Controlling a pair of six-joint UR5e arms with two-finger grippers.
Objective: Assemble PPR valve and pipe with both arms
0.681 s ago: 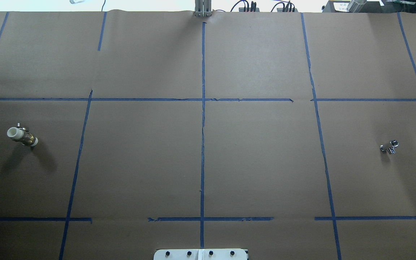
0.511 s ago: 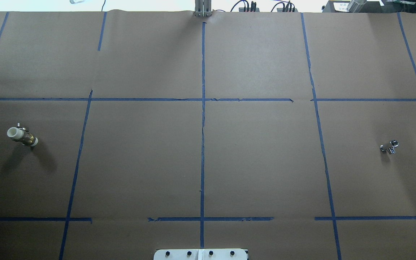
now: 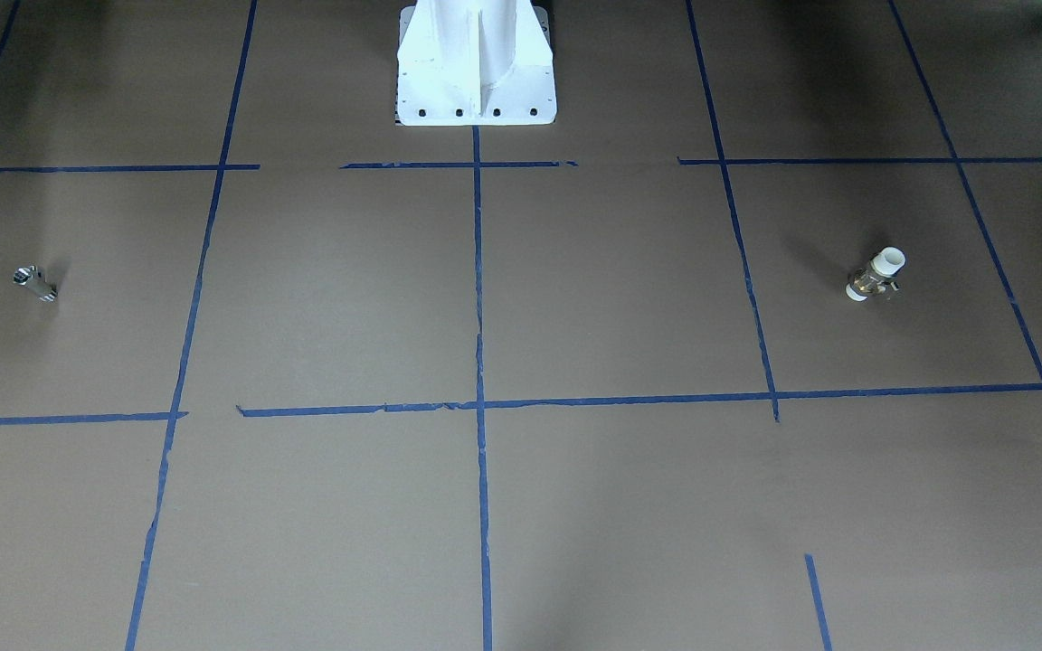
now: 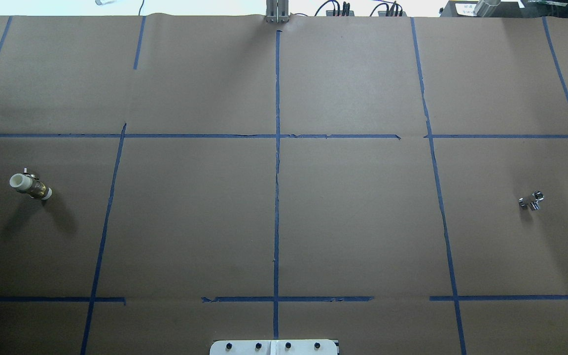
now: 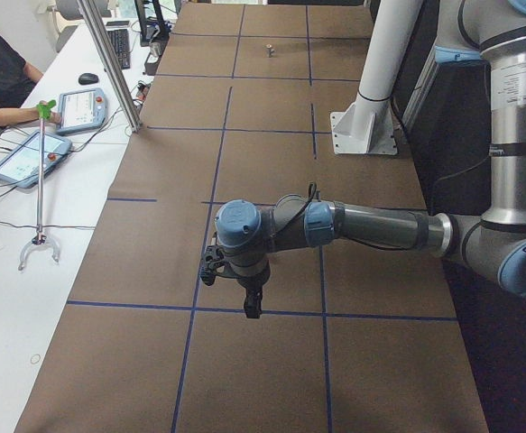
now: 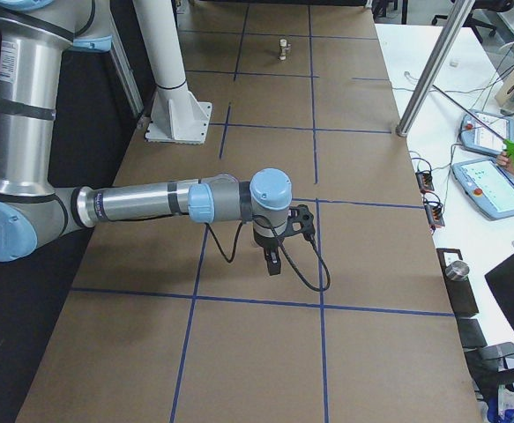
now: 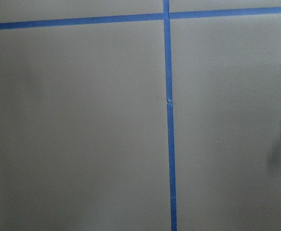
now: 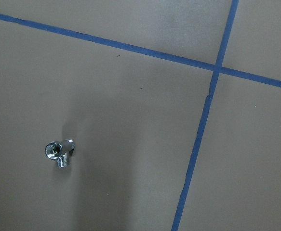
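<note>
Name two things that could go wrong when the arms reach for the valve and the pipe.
1. The pipe is tiny and shiny, so a grip slightly off-centre could flick it away.
2. The PPR valve stands on one end and might tip over if nudged during the approach.

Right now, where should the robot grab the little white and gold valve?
Probably the PPR valve by its brass middle, from straight above, squeezing across its width. It stands upright on one white end, and this leaves the top white end free.
</note>
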